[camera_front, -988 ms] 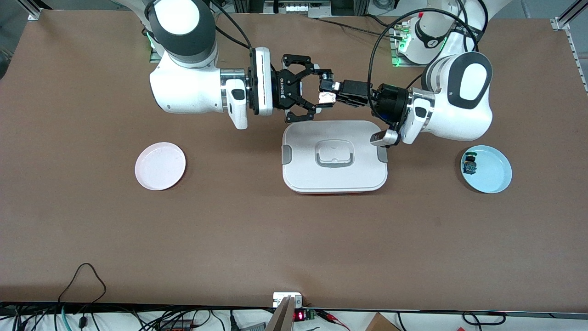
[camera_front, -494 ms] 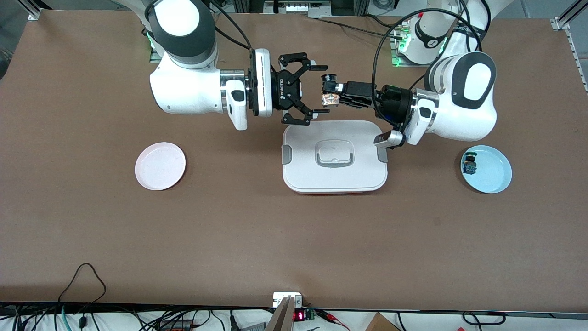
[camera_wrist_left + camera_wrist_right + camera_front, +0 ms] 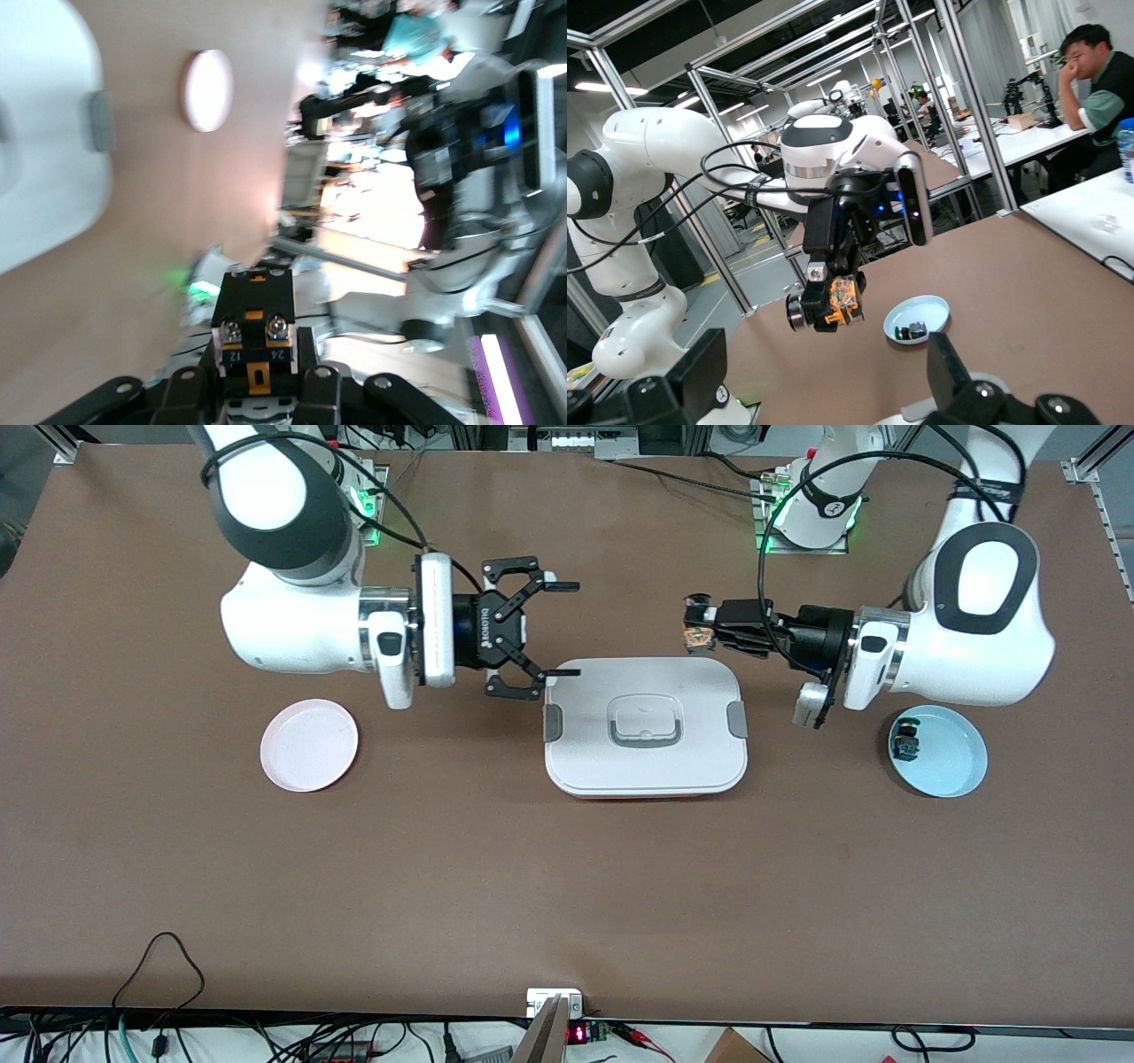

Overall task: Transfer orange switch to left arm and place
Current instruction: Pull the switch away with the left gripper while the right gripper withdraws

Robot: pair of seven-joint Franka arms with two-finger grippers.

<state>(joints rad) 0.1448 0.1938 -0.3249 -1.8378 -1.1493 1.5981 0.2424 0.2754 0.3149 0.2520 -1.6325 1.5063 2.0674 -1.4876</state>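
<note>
My left gripper (image 3: 706, 620) is shut on the orange switch (image 3: 696, 634), a small black body with orange marks, and holds it in the air over the table beside the box's corner at the left arm's end. In the left wrist view the switch (image 3: 255, 341) sits between the fingers. My right gripper (image 3: 567, 631) is open and empty over the table beside the box's corner at the right arm's end. The white box (image 3: 645, 726) stands mid-table between the two grippers. The right wrist view shows the held switch (image 3: 833, 301) well apart from my right gripper (image 3: 824, 394).
A pink plate (image 3: 309, 745) lies toward the right arm's end of the table. A blue plate (image 3: 952, 757) toward the left arm's end holds a small switch with a green-blue top (image 3: 905, 742). Cables run along the table's edge nearest the front camera.
The two grippers have drawn apart. The right gripper, open around the switch a second ago, moved back toward its own end empty. The left gripper moved back toward its end, still holding the switch.
</note>
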